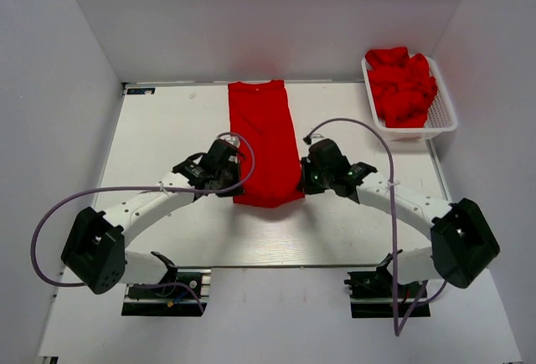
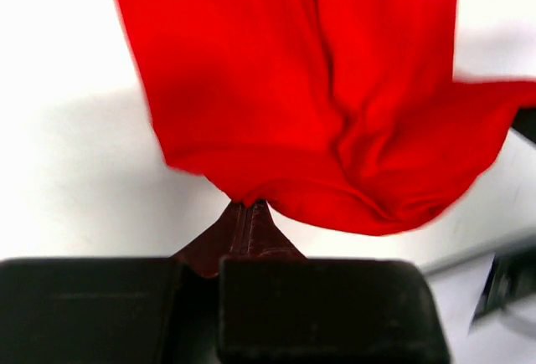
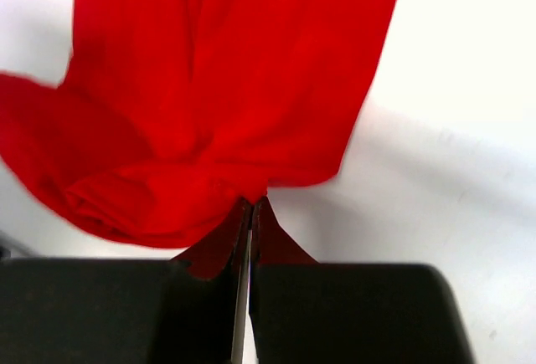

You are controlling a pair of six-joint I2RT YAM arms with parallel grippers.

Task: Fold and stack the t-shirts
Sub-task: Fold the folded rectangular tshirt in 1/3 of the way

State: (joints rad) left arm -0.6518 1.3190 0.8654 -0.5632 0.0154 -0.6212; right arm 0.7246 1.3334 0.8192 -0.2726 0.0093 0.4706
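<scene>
A robotics lab cell: plain white panels (image 1: 59, 88) box in a white table (image 1: 167, 121).

White table (image 1: 167, 121), pale grey walls (image 1: 276, 12)

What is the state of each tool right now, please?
Left tool: closed, holding the t-shirt by its near edge.
Right tool: closed, holding the same t-shirt.

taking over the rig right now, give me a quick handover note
Grippers: the left gripper is shut on the near left corner of the t-shirt on the table; the right gripper is shut on its near right corner.
That shirt lies as a narrow lengthwise strip, its near end bunched between the grippers.
The crumpled t-shirts sit in the white basket at the far right.
Done: side folds, apparently.
Left: fold the near end toward the collar, then fold and stack the rest. No stack yet.
</scene>
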